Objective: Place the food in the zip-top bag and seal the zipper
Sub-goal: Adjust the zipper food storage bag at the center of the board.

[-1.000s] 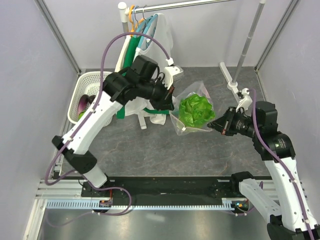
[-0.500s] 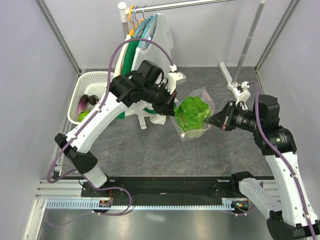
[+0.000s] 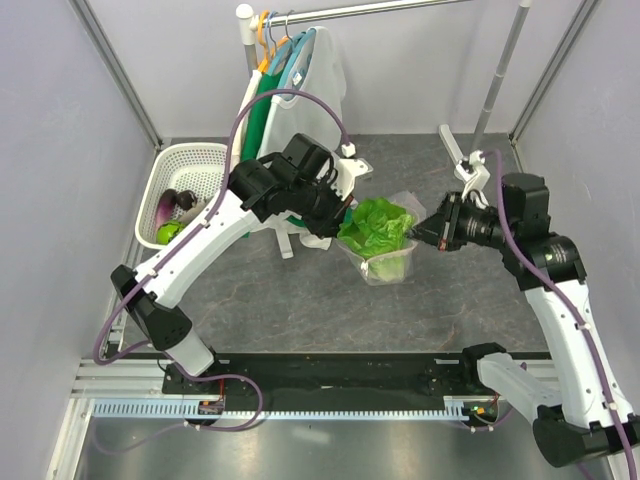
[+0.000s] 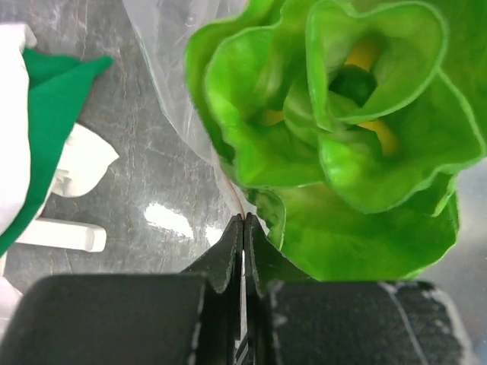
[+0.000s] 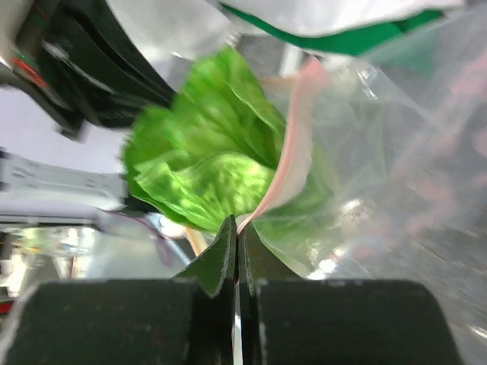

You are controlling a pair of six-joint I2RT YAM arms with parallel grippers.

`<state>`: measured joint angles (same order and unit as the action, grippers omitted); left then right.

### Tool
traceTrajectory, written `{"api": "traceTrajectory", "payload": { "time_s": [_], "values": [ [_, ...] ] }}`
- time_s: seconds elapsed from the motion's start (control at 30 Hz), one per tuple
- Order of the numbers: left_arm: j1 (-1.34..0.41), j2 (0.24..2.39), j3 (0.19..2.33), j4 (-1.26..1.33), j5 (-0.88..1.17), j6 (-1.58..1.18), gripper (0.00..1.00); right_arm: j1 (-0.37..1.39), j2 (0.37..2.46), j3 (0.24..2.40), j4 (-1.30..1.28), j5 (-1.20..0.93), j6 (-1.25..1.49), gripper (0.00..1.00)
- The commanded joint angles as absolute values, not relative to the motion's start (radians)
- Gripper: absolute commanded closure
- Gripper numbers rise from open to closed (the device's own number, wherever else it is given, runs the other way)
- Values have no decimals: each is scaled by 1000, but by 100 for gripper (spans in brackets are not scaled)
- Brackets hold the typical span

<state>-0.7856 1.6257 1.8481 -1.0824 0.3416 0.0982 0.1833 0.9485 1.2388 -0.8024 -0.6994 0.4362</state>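
Note:
The clear zip-top bag (image 3: 388,262) hangs between my two grippers above the floor, with the green lettuce head (image 3: 378,224) sitting in its mouth. My left gripper (image 3: 341,222) is shut on the bag's left mouth edge; in the left wrist view (image 4: 243,221) the lettuce (image 4: 342,129) fills the bag (image 4: 175,76). My right gripper (image 3: 421,232) is shut on the pink zipper strip (image 5: 295,163) at the right edge (image 5: 237,225), beside the lettuce (image 5: 205,163). The purple eggplant (image 3: 165,207) and the small green fruit (image 3: 168,232) lie in the white basket (image 3: 205,155). The pale vegetable is visible in the basket.
A clothes rack with hangers holds green and white garments (image 3: 300,90) behind the left arm. Its white foot (image 3: 288,245) stands just left of the bag. A slanted metal pole (image 3: 495,85) with a white foot (image 3: 455,150) stands at the back right. Grey walls enclose both sides.
Both grippers have moved closer together, the right one moving left and up. The bag mouth has narrowed around the lettuce and the bag has shifted slightly left.

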Motion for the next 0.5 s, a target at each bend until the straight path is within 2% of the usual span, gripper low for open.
{"api": "traceTrajectory", "payload": {
  "time_s": [0.0,0.07,0.13,0.17,0.23,0.33,0.4,0.43,0.47],
  "values": [
    [-755,1664,1924,-1139,409,114,98,184,936,1130,-864,-757,319,100],
    [-694,1619,1953,-1119,607,60,98,181,919,1274,-790,-758,417,100],
    [-686,1484,1834,-934,566,37,98,183,856,1302,-714,-732,451,100],
    [-728,1464,1739,-898,405,60,98,183,842,1273,-744,-704,371,100],
    [-768,1526,1730,-975,319,115,98,183,863,1158,-823,-591,281,100],
    [-726,1548,1856,-1036,530,78,98,183,956,1273,-914,-801,299,100],
    [-719,1416,1743,-840,535,20,98,181,904,1334,-826,-735,357,100],
    [-721,1376,1677,-762,516,11,94,183,882,1294,-804,-651,342,100],
    [-721,1370,1592,-723,526,-41,98,183,874,1238,-833,-634,301,100]
  ]
}}
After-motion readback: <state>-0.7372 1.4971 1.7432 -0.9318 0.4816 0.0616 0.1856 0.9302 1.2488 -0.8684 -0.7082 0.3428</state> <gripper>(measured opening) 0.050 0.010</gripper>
